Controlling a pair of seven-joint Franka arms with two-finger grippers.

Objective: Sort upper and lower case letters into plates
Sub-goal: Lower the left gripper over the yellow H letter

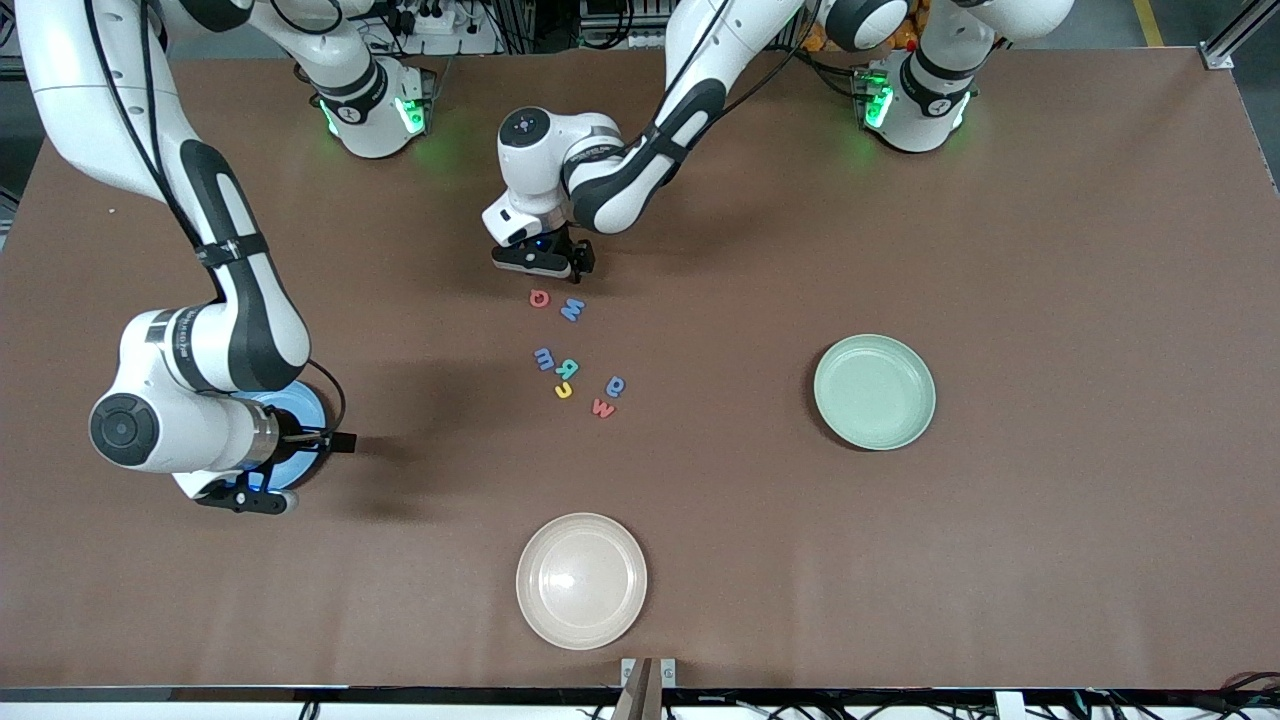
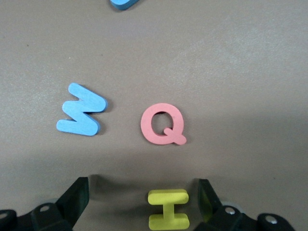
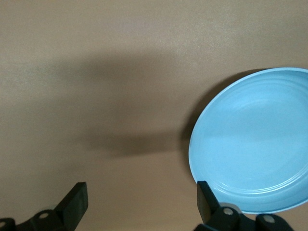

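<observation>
You're at the first pick: left tool (image 2: 139,204) wide open straddling the yellow I (image 2: 167,209) beside the red Q (image 2: 162,124); lower, close; right tool (image 3: 139,204) waits open by the light blue plate (image 3: 255,144).

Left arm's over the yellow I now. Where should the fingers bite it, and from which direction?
Come straight down: the yellow I lies flat on the table, between the open left gripper fingers. Probably pinch across the narrow middle stem, not the wider end bars. The red Q lies apart, so it shouldn't interfere.
</observation>
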